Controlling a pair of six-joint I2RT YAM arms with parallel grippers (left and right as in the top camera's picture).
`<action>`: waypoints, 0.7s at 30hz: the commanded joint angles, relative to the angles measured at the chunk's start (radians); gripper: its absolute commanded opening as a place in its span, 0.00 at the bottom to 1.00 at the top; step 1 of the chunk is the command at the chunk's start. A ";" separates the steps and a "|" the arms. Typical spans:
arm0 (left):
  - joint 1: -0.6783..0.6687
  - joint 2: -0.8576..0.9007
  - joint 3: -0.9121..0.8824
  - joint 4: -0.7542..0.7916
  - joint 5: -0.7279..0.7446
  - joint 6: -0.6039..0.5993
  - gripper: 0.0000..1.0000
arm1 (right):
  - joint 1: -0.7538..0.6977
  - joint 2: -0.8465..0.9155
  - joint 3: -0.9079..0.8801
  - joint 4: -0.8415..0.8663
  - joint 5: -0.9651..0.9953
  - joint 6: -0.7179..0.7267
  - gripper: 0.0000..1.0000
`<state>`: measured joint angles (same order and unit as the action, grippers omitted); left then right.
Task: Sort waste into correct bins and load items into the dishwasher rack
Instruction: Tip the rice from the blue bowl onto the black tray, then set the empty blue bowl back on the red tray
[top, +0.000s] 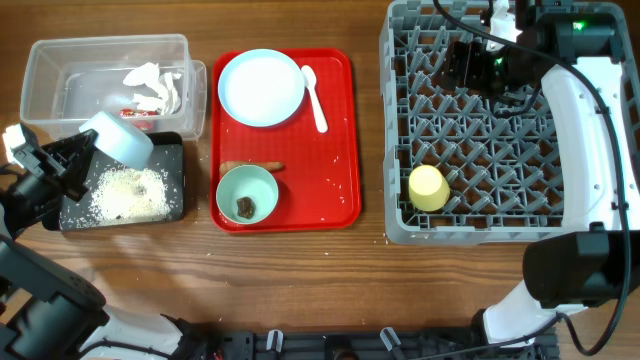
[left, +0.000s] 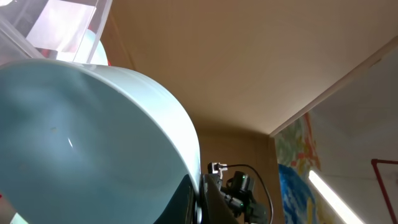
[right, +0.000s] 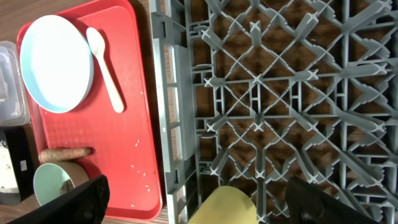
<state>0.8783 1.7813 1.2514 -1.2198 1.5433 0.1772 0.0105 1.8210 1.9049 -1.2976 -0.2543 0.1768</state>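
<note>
My left gripper (top: 88, 152) is shut on the rim of a pale blue bowl (top: 118, 137), held tilted over the black tray (top: 172, 203), which holds loose white rice (top: 125, 190); the bowl fills the left wrist view (left: 87, 143). The clear tub (top: 45, 70) holds crumpled white tissue (top: 155, 85) and a red-and-white wrapper (top: 135, 111). On the red tray (top: 335, 150) are the pale blue plate (top: 261, 88), white spoon (top: 314, 97), sausage stick (top: 252, 166) and a mint bowl (top: 247, 194) with a dark food lump (top: 245, 207). The yellow cup (top: 427, 187) sits in the grey rack (top: 400, 120). My right gripper (top: 470, 62) is open and empty above the rack.
Rice grains are scattered on the red tray near its front right (right: 138, 165). The rack's upright pegs (right: 261, 93) stand below my right gripper. Bare wooden table (top: 370, 290) lies in front of the trays and rack.
</note>
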 joint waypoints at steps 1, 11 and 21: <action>0.006 0.003 -0.004 -0.005 0.034 -0.005 0.04 | 0.001 -0.026 0.025 -0.002 -0.010 -0.019 0.92; -0.235 -0.106 -0.001 0.004 -0.024 0.001 0.04 | 0.001 -0.026 0.025 0.001 -0.010 -0.020 0.92; -0.940 -0.122 -0.001 0.585 -0.543 -0.507 0.04 | 0.001 -0.026 0.025 0.000 -0.010 -0.020 0.92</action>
<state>0.1123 1.6779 1.2449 -0.7681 1.2892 -0.0681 0.0105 1.8210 1.9057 -1.2961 -0.2546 0.1768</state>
